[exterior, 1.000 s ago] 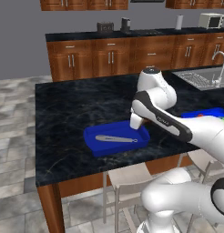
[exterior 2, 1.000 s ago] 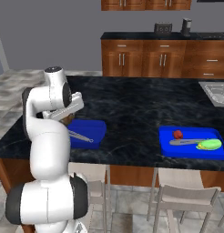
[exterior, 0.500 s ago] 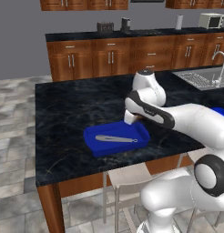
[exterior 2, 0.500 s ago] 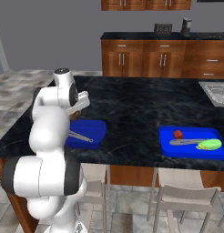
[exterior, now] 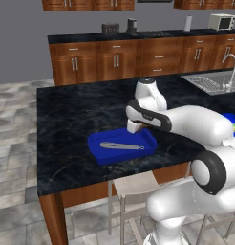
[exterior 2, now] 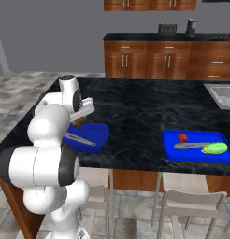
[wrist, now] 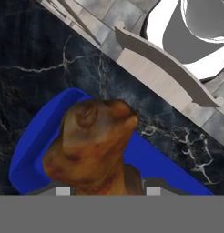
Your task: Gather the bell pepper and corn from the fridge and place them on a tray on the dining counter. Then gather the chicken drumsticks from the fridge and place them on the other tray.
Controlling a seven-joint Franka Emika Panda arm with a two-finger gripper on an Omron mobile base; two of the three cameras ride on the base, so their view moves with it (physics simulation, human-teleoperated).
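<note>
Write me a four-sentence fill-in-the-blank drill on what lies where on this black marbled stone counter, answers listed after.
1. The gripper holds an orange-brown chicken ____ above the nearer blue rectangular tray.
2. That tray already holds one thin silver ____.
3. On the other blue tray, the small round vegetable is coloured ____.
4. The light yellow-green corn cob lies on the same tray as the bell ____.

Missing words: drumstick; utensil; red; pepper

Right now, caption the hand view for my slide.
Gripper holding a chicken drumstick above the blue tray.
</note>
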